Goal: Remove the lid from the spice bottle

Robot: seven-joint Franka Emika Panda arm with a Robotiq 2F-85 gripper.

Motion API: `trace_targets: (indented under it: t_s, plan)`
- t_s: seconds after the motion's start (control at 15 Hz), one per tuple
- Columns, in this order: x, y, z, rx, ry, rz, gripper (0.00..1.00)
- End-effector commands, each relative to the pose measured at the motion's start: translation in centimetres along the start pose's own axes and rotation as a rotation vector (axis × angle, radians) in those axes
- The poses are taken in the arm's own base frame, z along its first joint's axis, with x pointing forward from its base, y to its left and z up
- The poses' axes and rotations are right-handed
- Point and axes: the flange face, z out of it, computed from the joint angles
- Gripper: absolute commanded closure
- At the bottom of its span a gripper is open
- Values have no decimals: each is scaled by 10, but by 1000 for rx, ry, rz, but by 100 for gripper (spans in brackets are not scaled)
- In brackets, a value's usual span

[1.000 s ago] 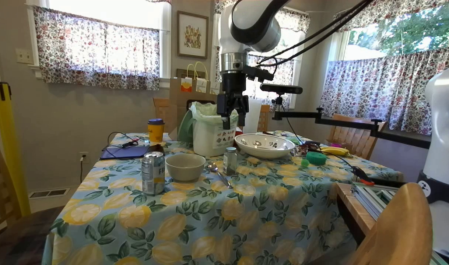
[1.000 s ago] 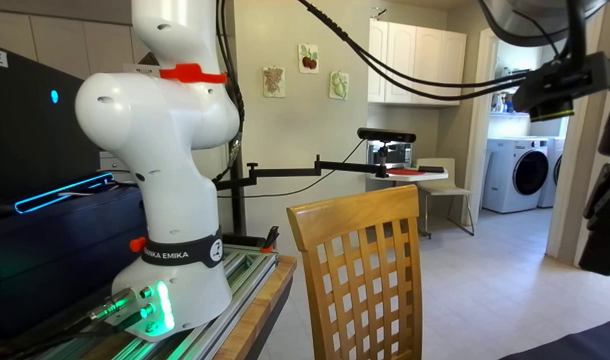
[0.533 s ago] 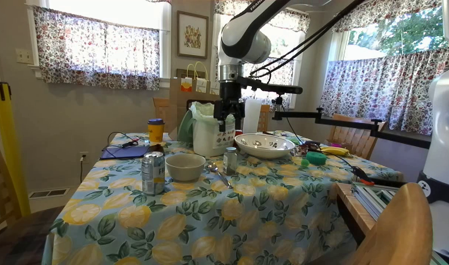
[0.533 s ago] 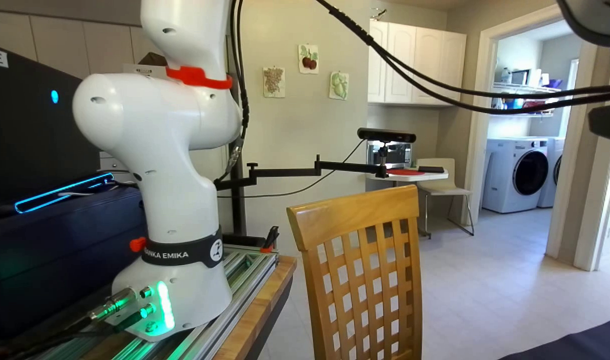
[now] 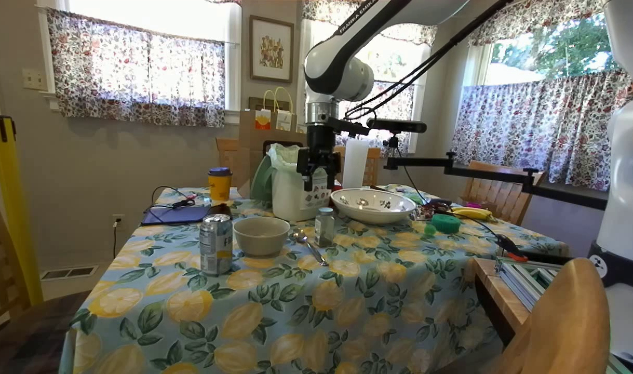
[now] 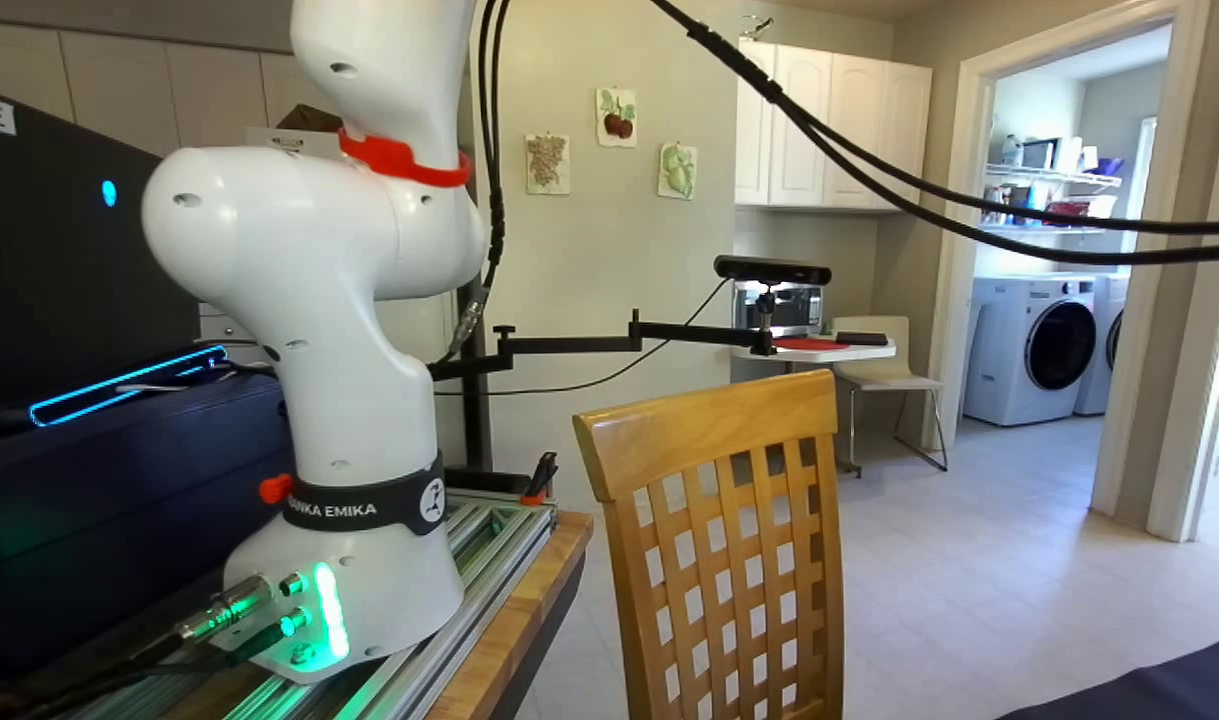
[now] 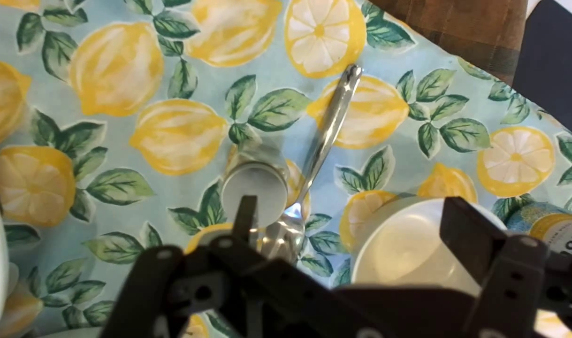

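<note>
My gripper [image 5: 319, 186] hangs over the lemon-print tablecloth [image 5: 295, 291], fingers [image 7: 465, 232] spread well apart, grasp released. The spice bottle [image 5: 324, 231] stands upright below, apart from me, its pale round lid [image 7: 255, 185] in place. In the wrist view one fingertip overlaps the lid's edge. A spoon [image 7: 323, 141] lies between the bottle and a beige bowl [image 5: 261, 244]; whether it touches the bottle I cannot tell. Silver can [image 5: 216, 249] upright on the bowl's other side. In an exterior view, a white bin [image 5: 290, 198] with pale green liner stands behind the bottle, a wide patterned dish [image 5: 373, 217] just beside the bin.
</note>
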Motion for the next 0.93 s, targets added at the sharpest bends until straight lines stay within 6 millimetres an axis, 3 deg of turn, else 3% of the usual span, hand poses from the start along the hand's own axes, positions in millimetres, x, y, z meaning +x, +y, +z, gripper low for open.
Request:
trace_targets:
  t_s: [0.0, 0.53, 0.87]
  plan:
    - [10, 4, 3, -24, 5, -6, 0]
    - [10, 7, 13, -36, -23, -47, 0]
    - [16, 23, 24, -39, -2, 21, 0]
